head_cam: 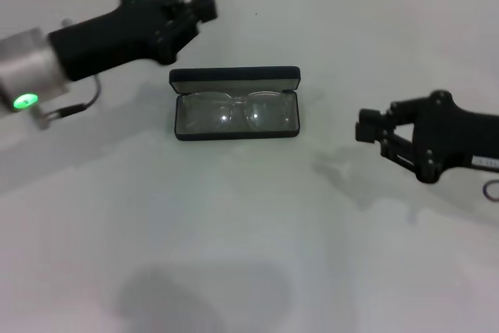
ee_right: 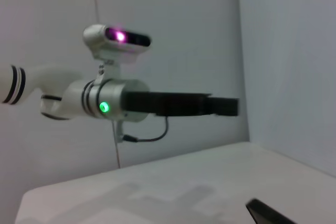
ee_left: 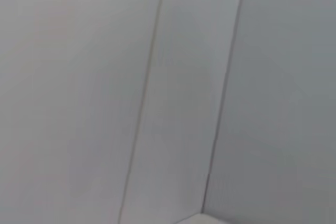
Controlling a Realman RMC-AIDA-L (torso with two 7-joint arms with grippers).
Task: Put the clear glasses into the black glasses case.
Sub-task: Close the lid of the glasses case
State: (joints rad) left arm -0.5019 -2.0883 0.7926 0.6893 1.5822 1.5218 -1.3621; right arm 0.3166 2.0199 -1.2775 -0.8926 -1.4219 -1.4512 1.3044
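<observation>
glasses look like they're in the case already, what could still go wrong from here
1. The clear glasses lie in the open black glasses case. If part of the frame sits above the rim, closing the lid could pinch it; the pictures don't settle that.
2. The left gripper hovers just behind the upright lid. A careless pull-back might knock the case.
3. The right gripper hangs off to the case's side, low over the table.

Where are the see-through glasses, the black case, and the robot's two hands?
clear glasses (head_cam: 236,111), head view, lens middle.
black glasses case (head_cam: 234,78), head view, raised lid.
left gripper (head_cam: 204,7), head view, tip.
right gripper (head_cam: 365,128), head view, fingertips.
</observation>
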